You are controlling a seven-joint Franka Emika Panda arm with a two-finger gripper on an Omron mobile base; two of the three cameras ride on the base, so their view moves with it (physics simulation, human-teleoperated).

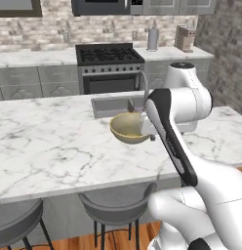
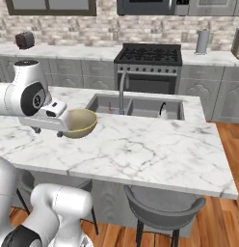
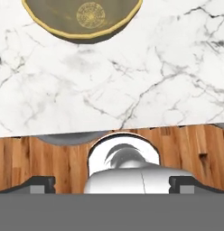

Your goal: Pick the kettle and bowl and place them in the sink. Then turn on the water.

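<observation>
Hovering beside bowl [image 2: 79, 123], end effector [image 3: 112, 182] spread wide, faucet [image 2: 122, 89] beyond, stools [image 2: 162, 212] below

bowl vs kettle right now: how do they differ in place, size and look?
Place: the bowl sits on the marble counter beside the sink; the kettle is already down in the sink's right basin. Size: the bowl looks clearly wider than the kettle. Look: the bowl is olive-tan with a yellowish inside, while the kettle shows mostly a thin black arched handle above the basin rim. Shared: neither is held; the gripper hangs by the bowl, jaws open.
</observation>
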